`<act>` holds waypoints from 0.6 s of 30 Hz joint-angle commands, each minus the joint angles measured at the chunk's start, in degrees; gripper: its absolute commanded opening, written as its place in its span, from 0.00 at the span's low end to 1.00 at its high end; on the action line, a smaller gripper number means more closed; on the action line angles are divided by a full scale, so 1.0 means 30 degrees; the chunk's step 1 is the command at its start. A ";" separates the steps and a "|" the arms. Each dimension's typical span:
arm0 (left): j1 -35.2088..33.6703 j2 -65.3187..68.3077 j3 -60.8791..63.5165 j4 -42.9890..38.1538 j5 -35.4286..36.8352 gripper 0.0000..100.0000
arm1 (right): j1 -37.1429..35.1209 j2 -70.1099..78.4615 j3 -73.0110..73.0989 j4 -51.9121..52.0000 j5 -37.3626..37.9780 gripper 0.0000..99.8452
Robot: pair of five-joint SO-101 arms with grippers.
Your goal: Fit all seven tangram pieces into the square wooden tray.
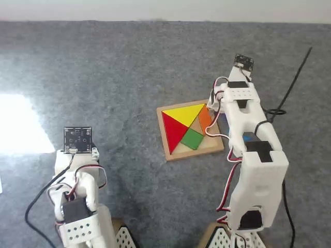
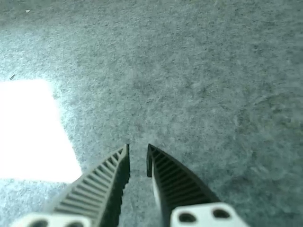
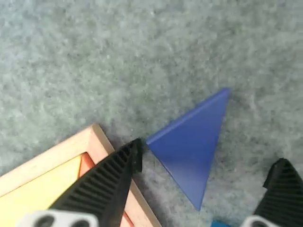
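Observation:
The square wooden tray (image 1: 168, 150) lies mid-table and holds a yellow triangle (image 1: 183, 113), a red triangle (image 1: 173, 132), a green square (image 1: 192, 138) and an orange piece (image 1: 205, 119). A blue triangle (image 3: 191, 151) lies flat on the carpet just outside the tray's corner (image 3: 94, 137). My right gripper (image 3: 208, 163) is open and straddles it, with one finger (image 3: 118, 179) over the tray's rim and the other finger (image 3: 284, 182) beyond the triangle. My left gripper (image 2: 138, 150) is shut over bare carpet, holding nothing, at the table's near left.
Grey carpet covers the table. A bright white patch (image 1: 20, 129) lies at the left, close to the left arm (image 1: 77, 170). A black cable (image 1: 292, 82) runs at the right, behind the right arm (image 1: 243, 103). A sliver of another blue piece (image 3: 220, 223) shows by the right gripper.

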 commanded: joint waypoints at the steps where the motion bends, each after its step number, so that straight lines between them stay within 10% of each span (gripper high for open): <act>1: 0.0147 -0.0147 -0.0220 -0.0410 0.0029 0.06 | -0.0484 -0.0190 -0.0850 -0.0308 -0.0176 0.41; 18: 0.0176 -0.0147 -0.0220 -0.0410 0.0029 0.06 | 0.0190 0.0044 -0.1729 -0.0337 -0.5040 0.40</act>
